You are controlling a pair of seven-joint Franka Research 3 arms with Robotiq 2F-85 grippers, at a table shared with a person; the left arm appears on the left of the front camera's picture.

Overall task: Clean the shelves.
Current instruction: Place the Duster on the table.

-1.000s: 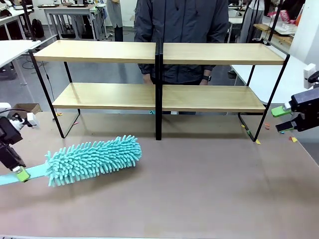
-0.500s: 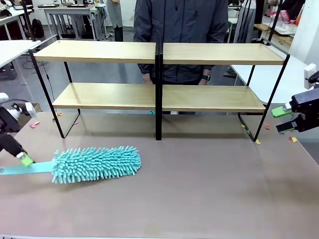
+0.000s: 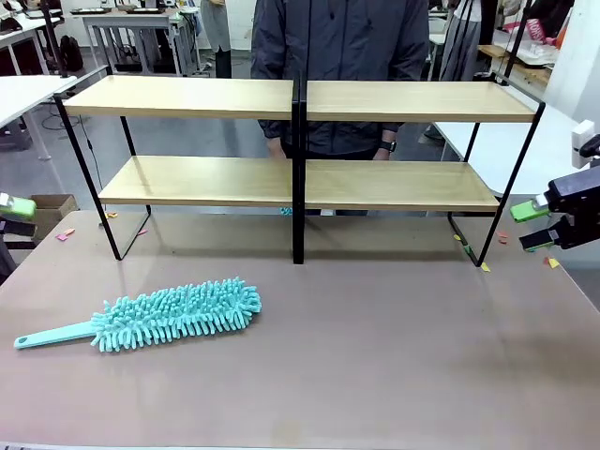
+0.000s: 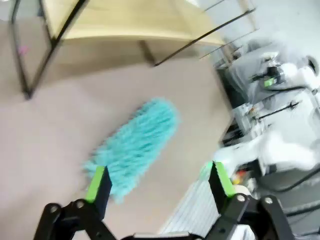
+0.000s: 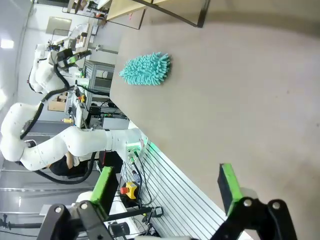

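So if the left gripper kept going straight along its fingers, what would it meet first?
Most likely the teal duster lying on the table: it sits between the open fingers of the left gripper, though blur leaves depth uncertain.

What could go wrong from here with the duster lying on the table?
The duster lies flat on the table, released, with its thin handle near the left edge; regrasping a handle that low may be awkward for the open left gripper. A person's hands rest just behind the shelves, so any sweep across the boards could come close to them.
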